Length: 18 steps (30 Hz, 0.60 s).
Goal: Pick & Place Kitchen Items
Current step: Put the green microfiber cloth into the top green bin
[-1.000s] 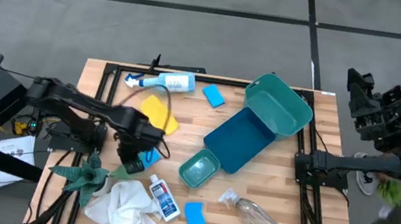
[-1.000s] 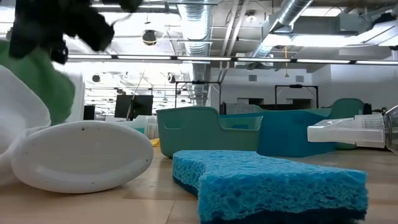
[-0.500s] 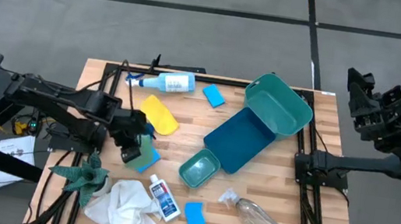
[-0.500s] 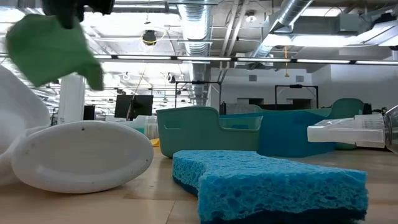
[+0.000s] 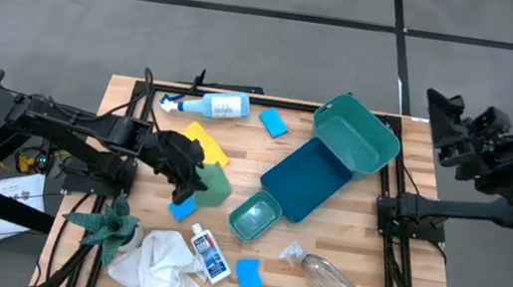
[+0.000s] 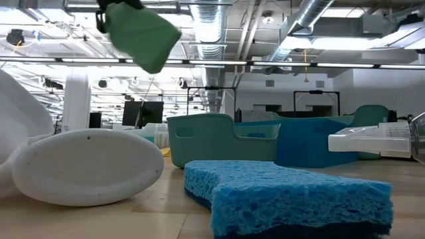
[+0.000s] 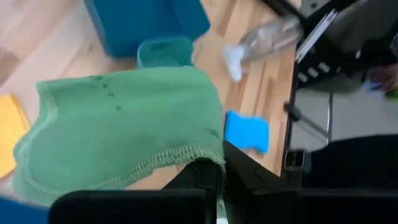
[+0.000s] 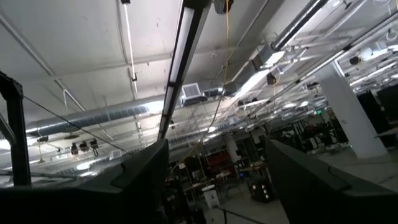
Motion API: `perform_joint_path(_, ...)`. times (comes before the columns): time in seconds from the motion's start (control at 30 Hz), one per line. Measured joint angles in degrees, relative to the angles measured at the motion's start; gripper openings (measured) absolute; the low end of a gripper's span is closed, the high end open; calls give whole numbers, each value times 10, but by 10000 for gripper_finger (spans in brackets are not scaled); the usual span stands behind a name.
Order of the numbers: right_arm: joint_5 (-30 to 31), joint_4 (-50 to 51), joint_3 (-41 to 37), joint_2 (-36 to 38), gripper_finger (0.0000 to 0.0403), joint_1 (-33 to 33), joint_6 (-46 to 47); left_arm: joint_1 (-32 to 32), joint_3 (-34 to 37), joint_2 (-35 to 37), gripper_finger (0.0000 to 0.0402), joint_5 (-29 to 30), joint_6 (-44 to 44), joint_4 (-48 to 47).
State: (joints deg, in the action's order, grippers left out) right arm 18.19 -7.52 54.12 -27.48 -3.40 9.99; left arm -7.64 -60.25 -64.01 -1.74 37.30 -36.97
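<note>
The left claw [image 7: 217, 177], clamped on a green cloth [image 5: 212, 184] above the tabletop [image 5: 395, 233], is mid-carry and should next swing toward three o'clock over the teal bin [image 5: 256, 215]; the right claw, apart, is moving toward the table.

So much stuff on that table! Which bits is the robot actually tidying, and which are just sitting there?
Part of the job:
- green cloth, held by the left gripper
- blue sponges
- yellow pad
- spray bottle
- small white bottle
- clear bottle
- white cloth
- teal bins, probably where items go

Just lying about:
- green spiky plant
</note>
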Motion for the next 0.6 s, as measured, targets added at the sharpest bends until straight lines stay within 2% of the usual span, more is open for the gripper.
perform_joint_path(0.17, -7, 5, 0, -42, 260, 0, 1, 0, 0, 0, 2, 3, 0, 20)
perform_joint_path(0.37, -51, -7, 0, -94, 260, 0, 13, 0, 0, 0, 2, 15, 0, 41)
perform_joint_path(0.6, -79, -49, 0, -132, 260, -1, 20, 19, 0, 0, 2, 22, -2, 147)
